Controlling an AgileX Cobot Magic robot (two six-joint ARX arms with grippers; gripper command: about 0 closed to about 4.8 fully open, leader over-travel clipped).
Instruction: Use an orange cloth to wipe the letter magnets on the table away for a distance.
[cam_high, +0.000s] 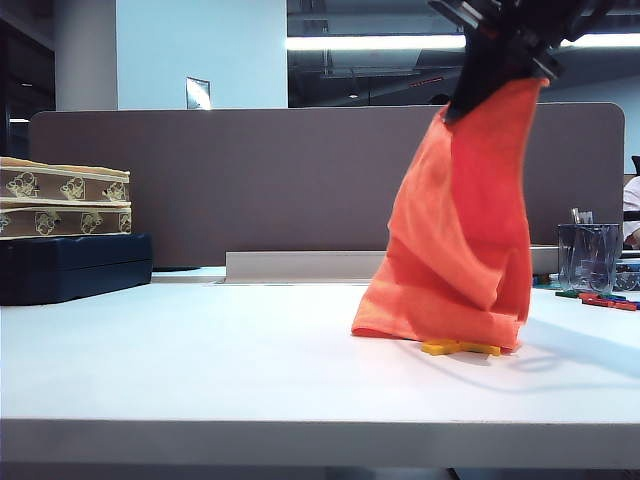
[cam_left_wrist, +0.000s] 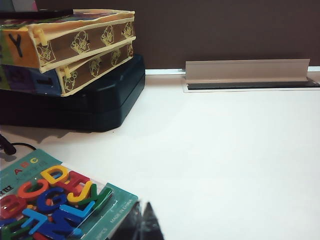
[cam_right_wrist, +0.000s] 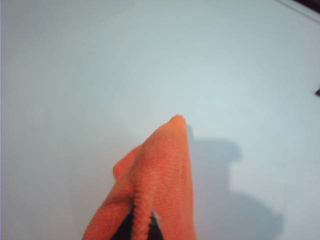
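Right gripper (cam_high: 495, 70) clamped on top of orange cloth (cam_high: 455, 250), high above table (cam_high: 200, 370); cloth's lower edge drapes on yellow letter magnet (cam_high: 460, 348). Keep hem dragging low, sweep steadily sideways. Left gripper (cam_left_wrist: 142, 225) low near packaged letters (cam_left_wrist: 50, 200), fully closed

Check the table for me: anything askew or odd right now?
Nothing damaged or spilled. The orange cloth hangs from the right gripper, its fingers shut on it, bottom hem bunched on the table over a yellow letter magnet. The left gripper sits beside a magnet pack.
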